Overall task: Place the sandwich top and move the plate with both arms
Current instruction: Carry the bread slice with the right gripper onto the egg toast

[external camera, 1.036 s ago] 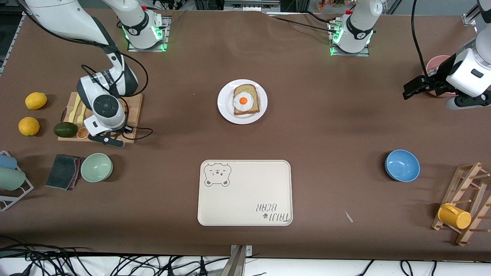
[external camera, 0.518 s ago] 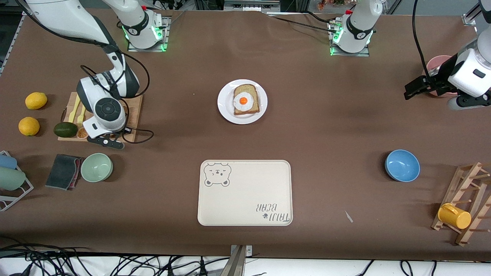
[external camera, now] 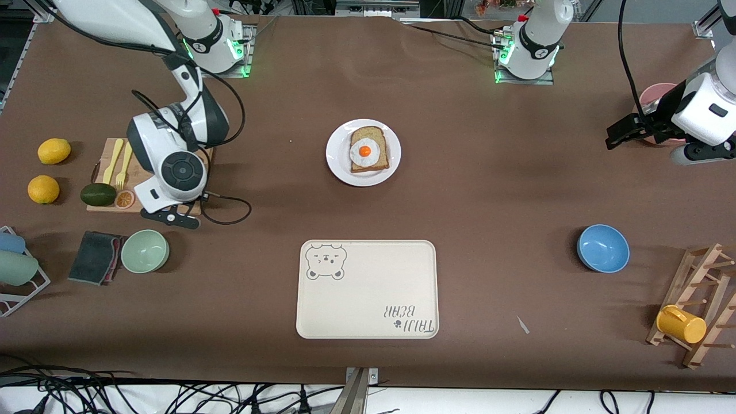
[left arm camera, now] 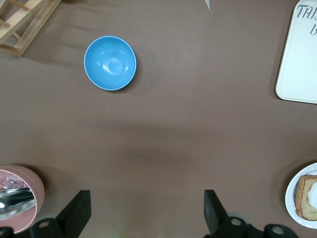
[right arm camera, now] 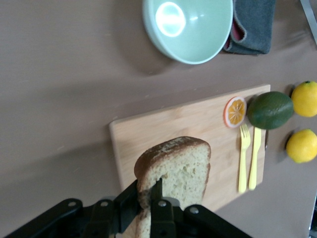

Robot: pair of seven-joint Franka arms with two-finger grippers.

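Observation:
The sandwich top, a pale tan bread slice with a thin brown crust, hangs on edge in my right gripper, which is shut on its lower crust. In the front view my right gripper is over the corner of the wooden cutting board, and the wrist hides the slice. The white plate sits mid-table with the egg-topped slice on it; its rim also shows in the left wrist view. My left gripper is open and empty, up by the pink cup, and waits.
The cream bear tray lies nearer the camera than the plate. A blue bowl and a mug rack are toward the left arm's end. A green bowl, grey cloth, lemons and an avocado are toward the right arm's end.
My right arm has shifted toward the middle of the table with the bread slice in its gripper. The left arm has barely moved.

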